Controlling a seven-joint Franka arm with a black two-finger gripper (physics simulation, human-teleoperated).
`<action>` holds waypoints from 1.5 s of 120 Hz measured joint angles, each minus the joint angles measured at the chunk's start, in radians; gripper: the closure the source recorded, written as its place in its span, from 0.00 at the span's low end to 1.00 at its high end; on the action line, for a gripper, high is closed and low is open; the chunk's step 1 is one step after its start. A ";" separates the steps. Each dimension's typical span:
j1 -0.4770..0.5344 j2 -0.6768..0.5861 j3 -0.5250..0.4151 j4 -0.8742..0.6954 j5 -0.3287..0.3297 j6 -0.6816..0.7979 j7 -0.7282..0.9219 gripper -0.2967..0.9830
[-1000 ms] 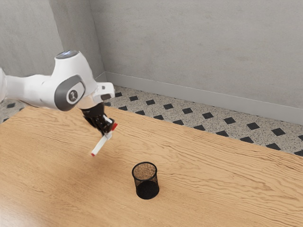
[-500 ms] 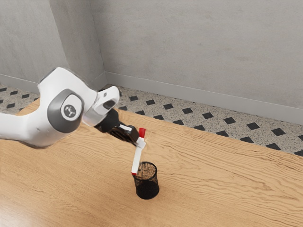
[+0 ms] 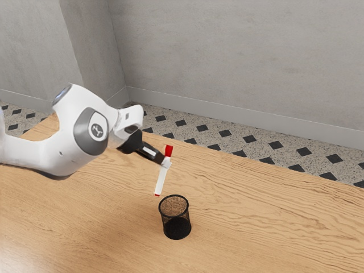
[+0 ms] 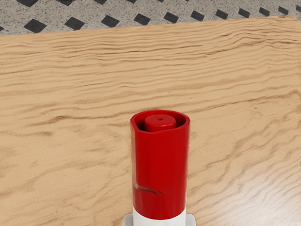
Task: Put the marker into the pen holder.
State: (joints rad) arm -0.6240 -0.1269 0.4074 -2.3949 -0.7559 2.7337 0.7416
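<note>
My gripper [image 3: 165, 163] is shut on the white marker [image 3: 161, 180] just below its red cap, in the exterior view. The marker hangs nearly upright with a slight tilt, its red lower tip a little above the black mesh pen holder [image 3: 177, 229] and toward the exterior view's left of its rim. The holder stands upright on the table. In the wrist view the marker's red cap [image 4: 160, 174] rises large at the lower middle, with pale finger pads [image 4: 190, 220] on both sides of the white body.
The wooden table [image 3: 256, 227] stretches around the holder, and its far edge borders a floor with dark diamond tiles. A grey wall [image 3: 244, 57] stands behind.
My gripper first carried the marker toward the exterior view's right and turned it more upright. Since the middle frame it has risen slightly, lifting the marker's tip off the holder's rim area.
</note>
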 joint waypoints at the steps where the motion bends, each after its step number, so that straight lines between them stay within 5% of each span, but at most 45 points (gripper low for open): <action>1: -0.003 0.004 -0.001 0.003 0.000 0.002 0.004 0.84; 44: -0.025 0.072 -0.042 0.040 -0.012 0.065 0.143 0.84; 72: -0.127 0.031 -0.046 0.023 -0.025 0.126 0.204 0.84; 180: -0.122 0.076 -0.038 -0.028 -0.065 0.164 0.313 0.84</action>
State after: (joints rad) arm -0.7464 -0.0510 0.3690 -2.4227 -0.8211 2.8982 1.0549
